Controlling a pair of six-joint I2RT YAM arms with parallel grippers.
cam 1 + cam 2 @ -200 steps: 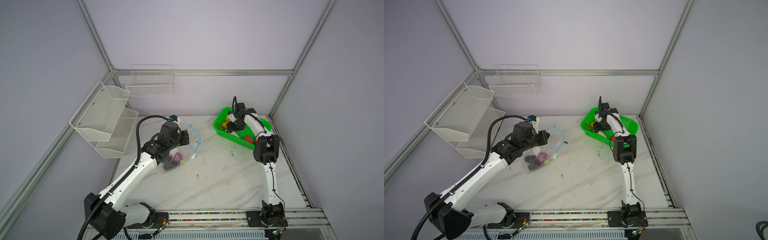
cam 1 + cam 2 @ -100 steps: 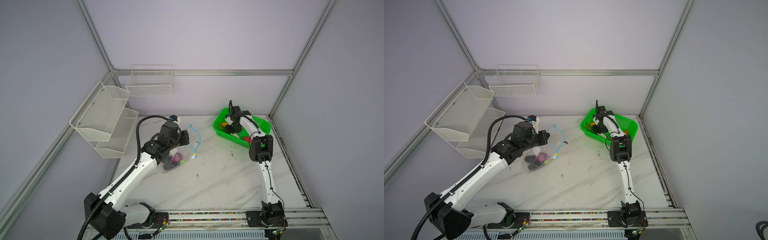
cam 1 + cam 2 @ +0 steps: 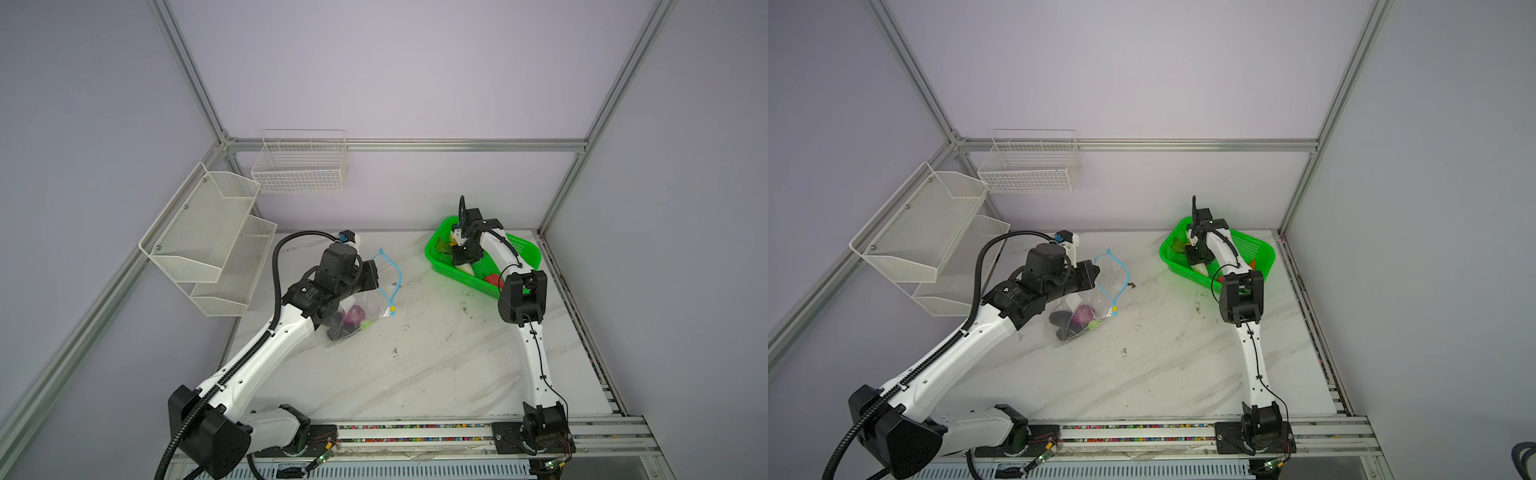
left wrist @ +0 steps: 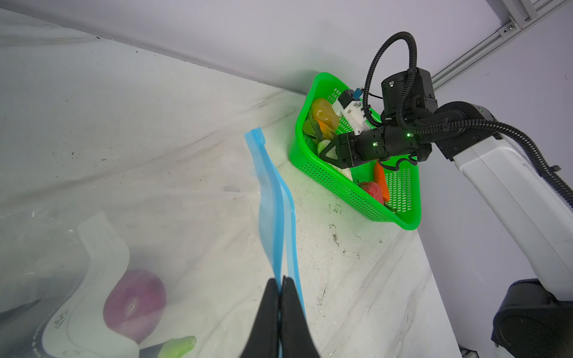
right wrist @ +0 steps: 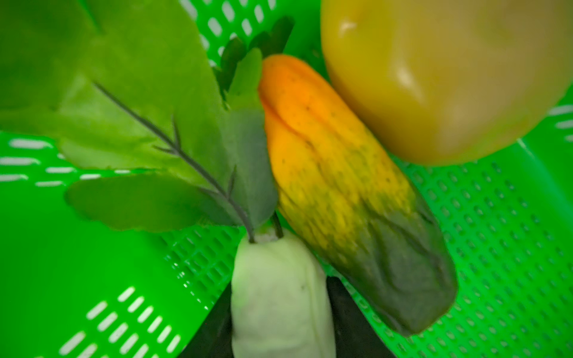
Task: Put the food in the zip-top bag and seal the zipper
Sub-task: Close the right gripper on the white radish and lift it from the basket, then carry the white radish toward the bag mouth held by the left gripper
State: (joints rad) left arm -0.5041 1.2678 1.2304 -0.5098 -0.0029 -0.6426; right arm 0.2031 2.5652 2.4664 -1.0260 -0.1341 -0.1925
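Now left hand (image 4: 281, 283) pinches tight on the zipper (image 4: 273, 201); right hand (image 5: 282, 322) has fingers (image 5: 350, 313) flanking a radish (image 5: 279, 279) in the basket (image 5: 496, 232), grip unclear.

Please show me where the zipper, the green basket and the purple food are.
zipper (image 4: 273, 217), left wrist view, middle of the blue strip.
green basket (image 4: 328, 183), left wrist view, its perforated side wall.
purple food (image 4: 133, 303), left wrist view, its centre.

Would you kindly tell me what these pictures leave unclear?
- Right gripper: its hold on the white vegetable; fingers cut off in the right wrist view, tiny in top views.
- Dark food in the bag: tiny in top views, behind the label in the left wrist view.
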